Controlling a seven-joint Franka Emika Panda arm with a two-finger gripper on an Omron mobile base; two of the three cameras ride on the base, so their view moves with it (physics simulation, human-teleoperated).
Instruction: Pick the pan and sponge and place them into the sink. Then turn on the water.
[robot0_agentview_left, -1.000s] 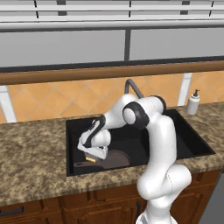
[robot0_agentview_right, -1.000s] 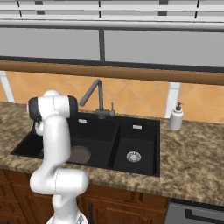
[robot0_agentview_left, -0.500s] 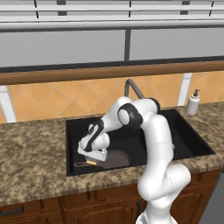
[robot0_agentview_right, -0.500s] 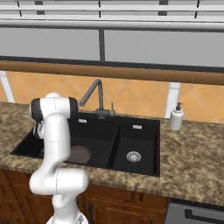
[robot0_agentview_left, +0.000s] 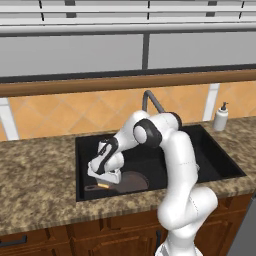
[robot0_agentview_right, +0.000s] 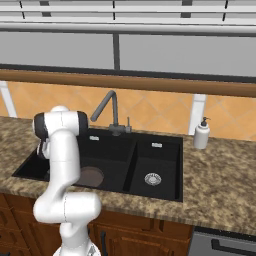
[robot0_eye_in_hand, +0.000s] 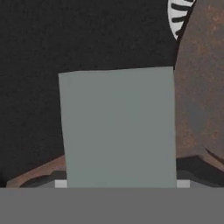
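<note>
So left base view: end effector (robot0_agentview_left: 104, 181) is sitting low in the sink (robot0_agentview_left: 220, 155), clamping the sponge (robot0_agentview_left: 103, 185) over the pan (robot0_agentview_left: 131, 181). Right base: pan (robot0_agentview_right: 91, 176) is lying in the large basin. Hand view: sponge's grey-green face (robot0_eye_in_hand: 118, 127) is sitting right up close.

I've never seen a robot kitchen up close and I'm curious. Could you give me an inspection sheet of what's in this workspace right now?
Surface: speckled stone counter with a black two-basin sink.
Job's things: pan lies in the large basin; sponge is just above the pan's handle, at the gripper; faucet shows no water running.
Clutter: white soap bottle stands on the counter beside the sink.
Grippers: gripper is low in the large basin, jaws apparently closed on the sponge.
Cables: nothing seen.
Surroundings: orange tiled wall behind, wooden cabinets below.
</note>
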